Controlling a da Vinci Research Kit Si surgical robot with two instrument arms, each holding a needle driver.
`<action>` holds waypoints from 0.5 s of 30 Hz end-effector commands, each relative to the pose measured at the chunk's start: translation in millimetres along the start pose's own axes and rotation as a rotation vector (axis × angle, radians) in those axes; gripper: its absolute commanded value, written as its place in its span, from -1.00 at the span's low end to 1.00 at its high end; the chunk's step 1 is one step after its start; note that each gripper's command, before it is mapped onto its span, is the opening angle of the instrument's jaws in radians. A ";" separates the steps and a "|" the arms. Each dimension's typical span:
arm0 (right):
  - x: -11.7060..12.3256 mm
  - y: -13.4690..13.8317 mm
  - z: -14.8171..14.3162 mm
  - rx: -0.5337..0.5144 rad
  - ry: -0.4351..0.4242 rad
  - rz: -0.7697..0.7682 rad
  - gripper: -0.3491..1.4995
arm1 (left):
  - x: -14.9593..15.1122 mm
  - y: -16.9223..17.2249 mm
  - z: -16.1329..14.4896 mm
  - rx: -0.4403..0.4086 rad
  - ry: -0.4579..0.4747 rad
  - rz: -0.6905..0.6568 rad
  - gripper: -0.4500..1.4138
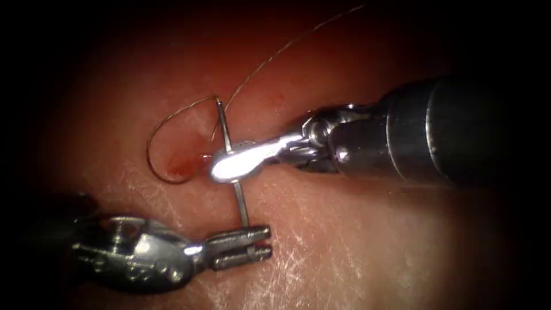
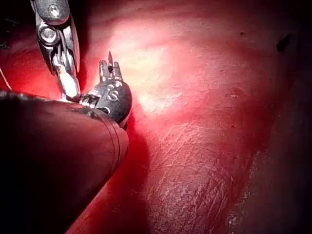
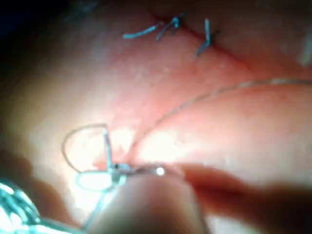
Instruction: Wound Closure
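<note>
While the right claw (image 1: 229, 166) grips the needle (image 1: 232, 166) mid-curve, left claw (image 1: 261, 242) gapes empty.

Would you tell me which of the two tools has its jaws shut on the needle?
The right arm's tool, entering from the right, grips the needle near mid-shaft. The left arm's tool sits by the needle's lower end with jaws parted, holding nothing.

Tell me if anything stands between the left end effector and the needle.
Nothing visible does. The left end effector, jaws open, sits right at the lower end of the needle. The right end effector holds the needle at mid-shaft, above that end. The thread loops away from the upper end.
</note>
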 end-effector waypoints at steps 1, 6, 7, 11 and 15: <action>0.2 0.6 0.5 0.005 -0.007 -0.001 -0.93 | -0.3 0.5 0.7 -0.002 0.002 -0.001 -1.00; 0.8 0.8 0.1 0.008 0.006 -0.008 -1.00 | -0.2 0.5 0.6 -0.004 0.005 -0.001 -1.00; 1.0 0.9 0.0 0.005 0.012 -0.008 -1.00 | -0.2 0.5 0.6 -0.004 0.005 -0.001 -1.00; 1.4 1.1 -0.4 0.001 0.032 -0.020 -1.00 | -0.2 0.6 0.5 -0.004 0.005 -0.001 -1.00; 1.6 1.0 -0.8 0.005 0.039 -0.047 -1.00 | 0.0 0.2 0.5 -0.005 0.006 -0.004 -0.75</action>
